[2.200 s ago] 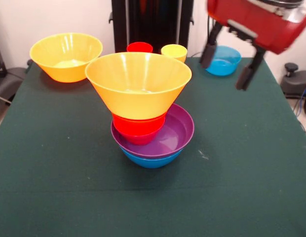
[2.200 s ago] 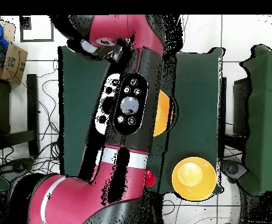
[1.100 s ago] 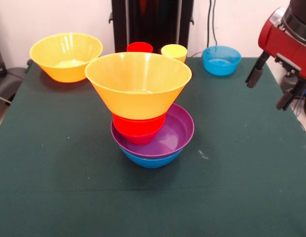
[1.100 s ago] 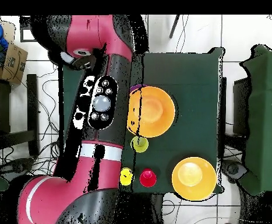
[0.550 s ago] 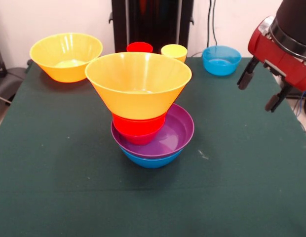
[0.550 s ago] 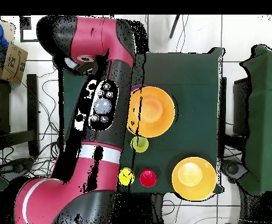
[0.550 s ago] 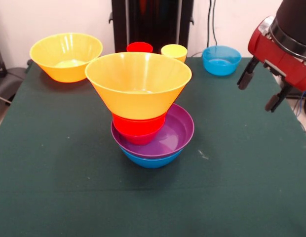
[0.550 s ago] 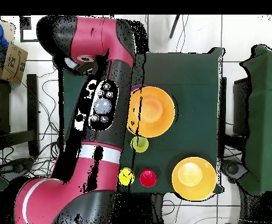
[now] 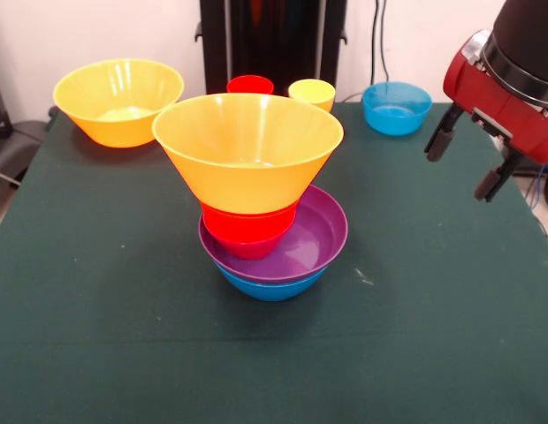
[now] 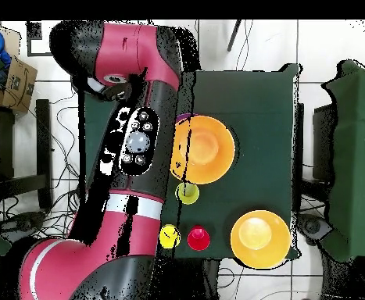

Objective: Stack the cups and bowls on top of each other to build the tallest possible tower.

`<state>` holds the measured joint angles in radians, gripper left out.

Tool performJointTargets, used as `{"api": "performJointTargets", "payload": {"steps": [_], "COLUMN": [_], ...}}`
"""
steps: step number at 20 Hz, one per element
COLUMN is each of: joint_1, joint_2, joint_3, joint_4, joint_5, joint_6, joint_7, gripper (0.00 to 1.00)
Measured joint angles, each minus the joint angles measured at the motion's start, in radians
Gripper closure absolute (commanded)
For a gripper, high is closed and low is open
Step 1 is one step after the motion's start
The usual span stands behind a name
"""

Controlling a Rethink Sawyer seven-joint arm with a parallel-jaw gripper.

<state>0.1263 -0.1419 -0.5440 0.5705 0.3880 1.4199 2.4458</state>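
The tower stands mid-table: a blue bowl at the bottom, a purple bowl, a red bowl and a large yellow-orange bowl on top. From above only the top bowl and a sliver of the purple one show. A second large yellow-orange bowl, a red cup, a yellow cup and a light-blue bowl stand apart at the far side. A pale yellow cup shows only from above. My gripper is open and empty, above the table's right edge.
The red arm spans one side of the table in the overhead view and hides the light-blue bowl there. The green cloth's right edge runs just under my gripper.
My gripper has moved right and down, away from in front of the light-blue bowl. In the overhead view the arm has swung aside, uncovering the tower and the cups.
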Motion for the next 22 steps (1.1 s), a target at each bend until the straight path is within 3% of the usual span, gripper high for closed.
{"api": "performJointTargets", "payload": {"steps": [13, 22], "joint_1": [0.000, -0.001], "joint_2": [-0.003, -0.036], "joint_3": [0.000, 0.000], "joint_4": [0.005, 0.066], "joint_5": [0.000, -0.002], "joint_6": [-0.037, -0.147], "joint_7": [0.000, 0.000], "gripper": [0.00, 0.00]}}
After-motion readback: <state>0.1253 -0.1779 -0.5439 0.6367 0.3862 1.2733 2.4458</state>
